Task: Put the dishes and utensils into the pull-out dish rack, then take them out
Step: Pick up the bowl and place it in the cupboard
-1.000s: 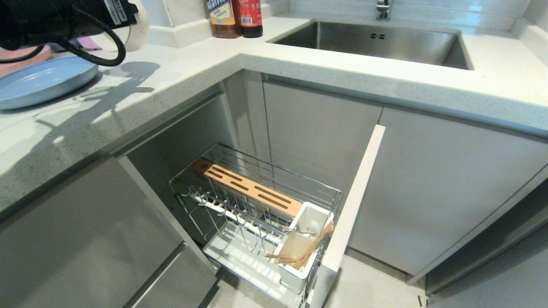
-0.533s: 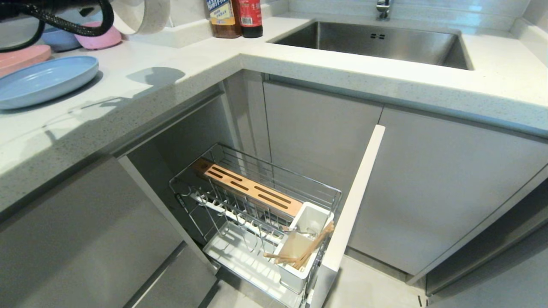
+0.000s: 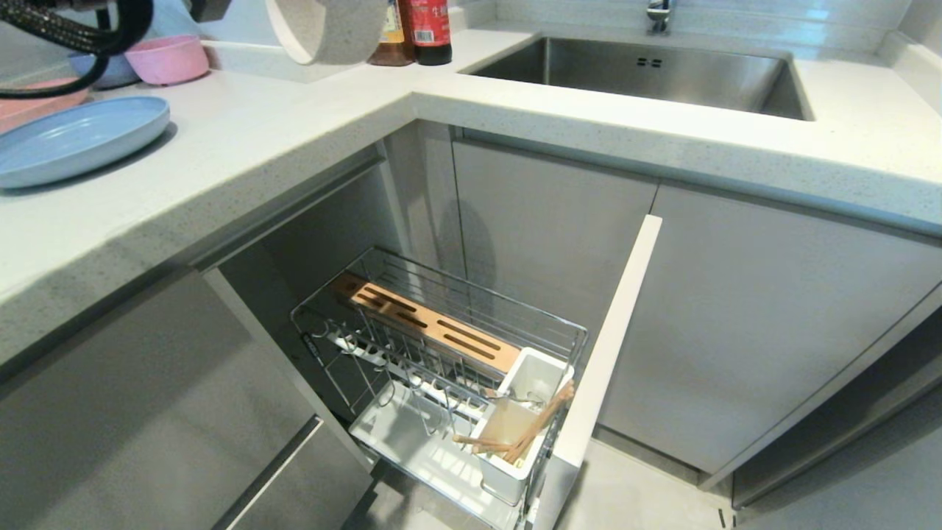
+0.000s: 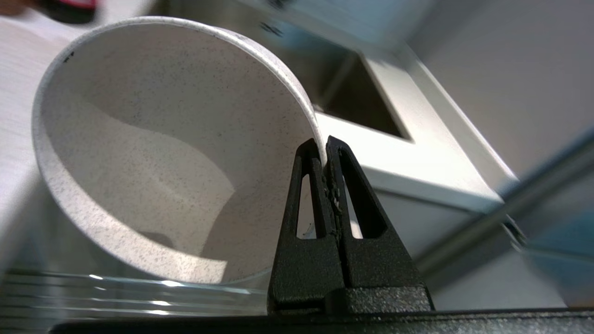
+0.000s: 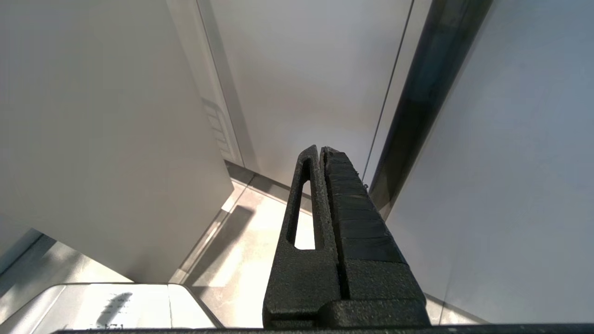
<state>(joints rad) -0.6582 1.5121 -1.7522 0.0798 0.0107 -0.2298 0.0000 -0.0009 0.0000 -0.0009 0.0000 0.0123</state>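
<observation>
Flanking the sink [image 3: 640, 70] on the countertop [image 3: 309, 140] are two sauce bottles [image 3: 416, 26], a pink bowl [image 3: 168, 57] and the light-blue plate [image 3: 73, 136]. Below it the pull-out dish rack [image 3: 441, 368] stands open, chopsticks [image 3: 530, 434] in its holder. Only the left wrist view shows the left gripper [image 4: 326, 146] pinched onto the off-white bowl [image 3: 327, 29] rim, tilted above the counter. The right gripper [image 5: 321, 150], closed and empty, hangs by the cabinets.
</observation>
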